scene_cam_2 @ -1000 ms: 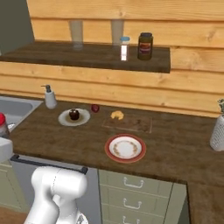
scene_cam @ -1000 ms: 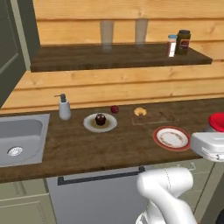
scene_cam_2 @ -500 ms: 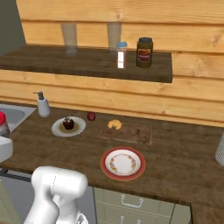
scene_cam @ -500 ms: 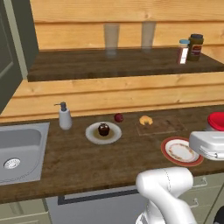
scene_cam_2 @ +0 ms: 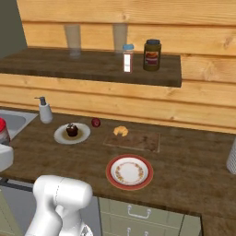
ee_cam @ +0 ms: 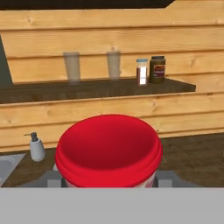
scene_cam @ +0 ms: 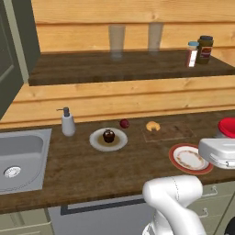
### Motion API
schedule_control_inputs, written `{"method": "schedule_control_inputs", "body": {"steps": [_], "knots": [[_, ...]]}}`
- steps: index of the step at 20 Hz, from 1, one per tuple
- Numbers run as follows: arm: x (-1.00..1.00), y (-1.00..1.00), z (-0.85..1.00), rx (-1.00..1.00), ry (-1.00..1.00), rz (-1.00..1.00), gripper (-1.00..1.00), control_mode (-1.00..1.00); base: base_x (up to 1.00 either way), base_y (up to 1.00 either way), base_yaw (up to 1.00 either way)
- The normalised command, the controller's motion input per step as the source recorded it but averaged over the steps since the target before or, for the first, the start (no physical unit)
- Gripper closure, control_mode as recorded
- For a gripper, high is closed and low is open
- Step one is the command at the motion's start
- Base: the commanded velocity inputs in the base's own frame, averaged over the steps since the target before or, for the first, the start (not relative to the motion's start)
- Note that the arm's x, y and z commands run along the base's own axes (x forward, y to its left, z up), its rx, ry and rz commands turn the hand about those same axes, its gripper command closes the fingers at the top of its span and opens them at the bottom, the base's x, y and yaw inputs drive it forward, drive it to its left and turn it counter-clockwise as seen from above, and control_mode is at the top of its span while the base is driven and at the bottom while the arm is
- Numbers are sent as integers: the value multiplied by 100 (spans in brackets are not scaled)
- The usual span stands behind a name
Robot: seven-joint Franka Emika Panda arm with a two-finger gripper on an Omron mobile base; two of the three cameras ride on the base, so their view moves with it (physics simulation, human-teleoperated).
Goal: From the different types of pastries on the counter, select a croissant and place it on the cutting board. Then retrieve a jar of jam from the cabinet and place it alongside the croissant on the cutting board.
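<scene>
Jaws: we see them closed around a jar of jam with a red lid (ee_cam: 108, 148), which sits right in front of the hand camera; in the left base view the same red lid (scene_cam: 227, 127) shows at the right edge, above the white hand.
Croissant: we find the croissant (scene_cam: 153, 125) lying at the left end of the cutting board (scene_cam: 170, 131); from the other side the croissant (scene_cam_2: 120, 131) sits on the board's far-left corner (scene_cam_2: 138, 140).
Bench: we see a dark wooden bench (scene_cam_2: 184, 166) running under a wall of pale planks.
Plates: a grey plate (scene_cam: 97, 142) carries a dark cupcake (scene_cam: 109, 136), left of the board; a red-rimmed plate (scene_cam_2: 129, 171) lies nearer the robot, in front of the board.
Small fruit: a dark red round fruit (scene_cam: 124, 123) rests between the grey plate and the croissant.
Soap: a white soap dispenser (scene_cam: 68, 123) stands beside the sink (scene_cam: 18, 158) at the left.
Shelf: on the dark shelf (scene_cam_2: 83, 69) above the bench we see two clear glasses (scene_cam_2: 73, 38), a small blue-capped shaker (scene_cam_2: 127, 58) and a brown jar (scene_cam_2: 151, 55) just beside it.
</scene>
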Motion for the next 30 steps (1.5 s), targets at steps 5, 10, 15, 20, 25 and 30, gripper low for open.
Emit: {"method": "schedule_control_inputs", "body": {"steps": [5,10,15,20,25,30], "knots": [[1,0,0,0,0,0,100,-100,0,0,0],[82,-1,-4,0,5,-1,100,-100,0,0,0],[49,-11,-77,-2,0,1,100,-100,0,0,0],[64,-1,-96,-2,0,3,100,-100,0,0,0],[40,-4,-86,0,-2,2,100,-100,0,0,0],[28,-29,-56,0,-9,1,100,-100,0,0,0]]}}
